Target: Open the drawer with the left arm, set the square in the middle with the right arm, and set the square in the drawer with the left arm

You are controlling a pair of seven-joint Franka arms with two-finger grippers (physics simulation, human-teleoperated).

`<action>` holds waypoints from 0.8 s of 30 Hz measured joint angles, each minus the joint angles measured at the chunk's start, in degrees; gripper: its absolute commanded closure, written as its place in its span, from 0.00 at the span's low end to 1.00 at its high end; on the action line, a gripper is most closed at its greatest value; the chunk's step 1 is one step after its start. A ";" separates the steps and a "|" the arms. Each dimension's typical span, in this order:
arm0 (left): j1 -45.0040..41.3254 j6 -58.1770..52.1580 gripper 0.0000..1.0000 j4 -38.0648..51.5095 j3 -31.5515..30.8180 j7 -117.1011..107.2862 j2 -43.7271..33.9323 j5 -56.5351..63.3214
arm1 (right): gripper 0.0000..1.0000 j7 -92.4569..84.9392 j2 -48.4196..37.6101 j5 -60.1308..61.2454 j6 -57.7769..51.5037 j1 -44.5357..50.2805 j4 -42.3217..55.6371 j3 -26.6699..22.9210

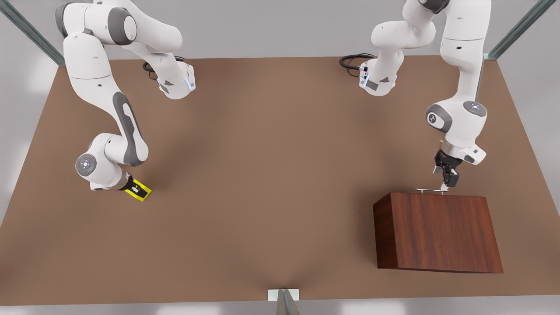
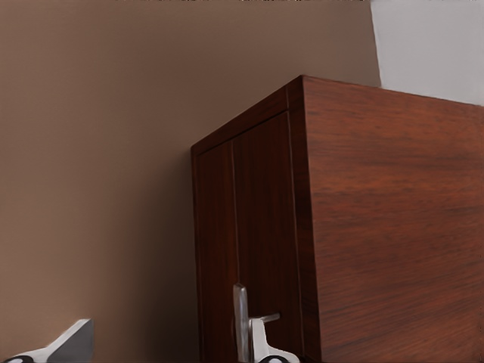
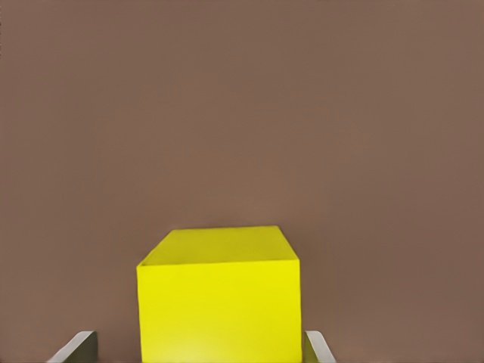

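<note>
Square (image 1: 141, 191) sat on the table (image 1: 262, 175) at the front view's left, between my right gripper's (image 1: 136, 189) spread fingers; left gripper (image 1: 446, 183), spread, straddled the shut drawer's handle (image 1: 428, 190).

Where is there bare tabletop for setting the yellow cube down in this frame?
The tabletop is bare between the square, on the front view's left with the right end effector around it, and the cabinet. It is crowded at the handle, where the left end effector sits.
</note>
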 measured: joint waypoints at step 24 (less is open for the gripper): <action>0.40 -0.88 0.00 0.50 -0.01 -0.05 1.28 0.17 | 0.25 0.09 4.57 0.00 2.99 0.09 0.70 0.00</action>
